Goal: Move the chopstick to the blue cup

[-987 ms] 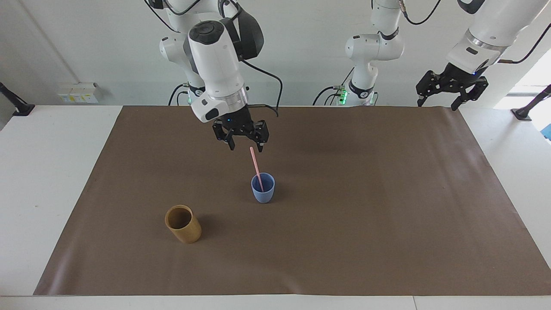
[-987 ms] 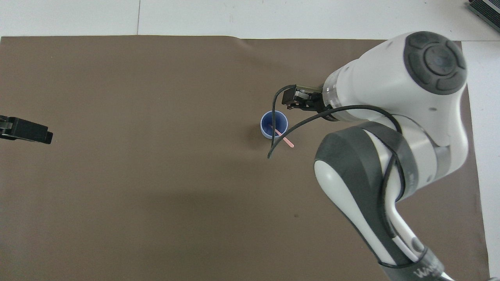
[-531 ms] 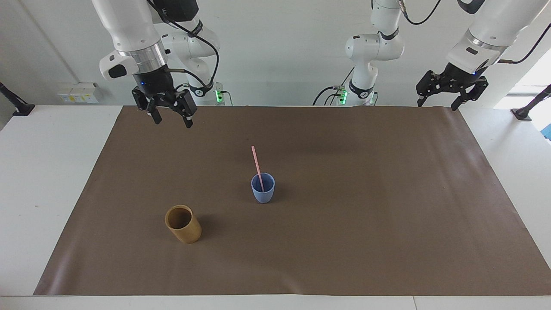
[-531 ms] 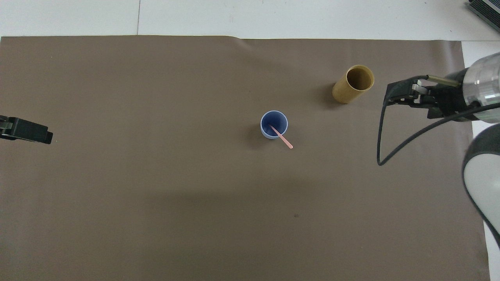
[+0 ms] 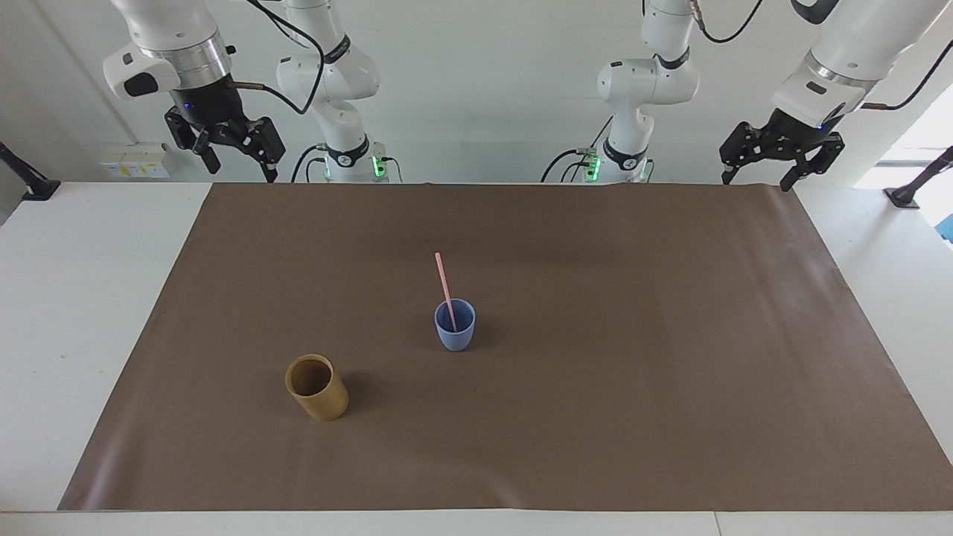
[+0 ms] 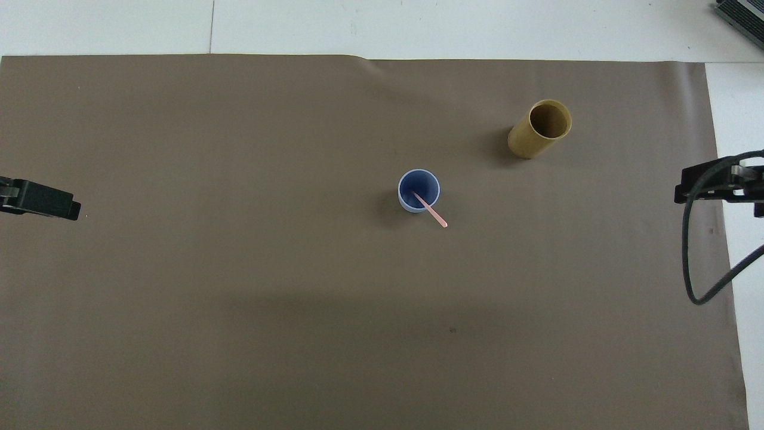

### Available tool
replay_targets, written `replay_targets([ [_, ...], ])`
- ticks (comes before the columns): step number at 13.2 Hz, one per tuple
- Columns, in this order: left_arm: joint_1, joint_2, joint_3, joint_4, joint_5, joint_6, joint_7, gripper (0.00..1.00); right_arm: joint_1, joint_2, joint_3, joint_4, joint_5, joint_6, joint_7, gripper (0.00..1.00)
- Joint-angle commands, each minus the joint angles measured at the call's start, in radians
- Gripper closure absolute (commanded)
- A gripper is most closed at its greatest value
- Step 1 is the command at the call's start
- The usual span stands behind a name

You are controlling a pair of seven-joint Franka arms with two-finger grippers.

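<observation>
Standing upright near the middle of the brown paper mat (image 5: 670,372), a small matte light-blue handleless cup (image 5: 455,333) holds a thin pale-pink chopstick (image 5: 444,286), its lower end inside and its upper end leaning over the rim toward my bases. A tan-brown cylindrical cup (image 5: 317,388) stands empty, farther from me and toward my right arm's end. My right gripper (image 5: 232,152) hangs open and empty over that end's table edge; my left gripper (image 5: 782,160) waits open and empty over the mat's edge at its own end.
</observation>
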Motion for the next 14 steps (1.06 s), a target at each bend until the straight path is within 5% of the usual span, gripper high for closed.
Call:
replay_targets([
  [1,0.007,-0.021,-0.002,-0.025,-0.009,0.016,0.003,0.0,-0.013,0.044,0.014,0.06,-0.011,-0.034,-0.024,0.0],
  [14,0.007,-0.021,-0.002,-0.025,-0.009,0.016,0.003,0.0,-0.001,0.024,0.023,0.031,-0.002,-0.001,-0.046,0.0],
])
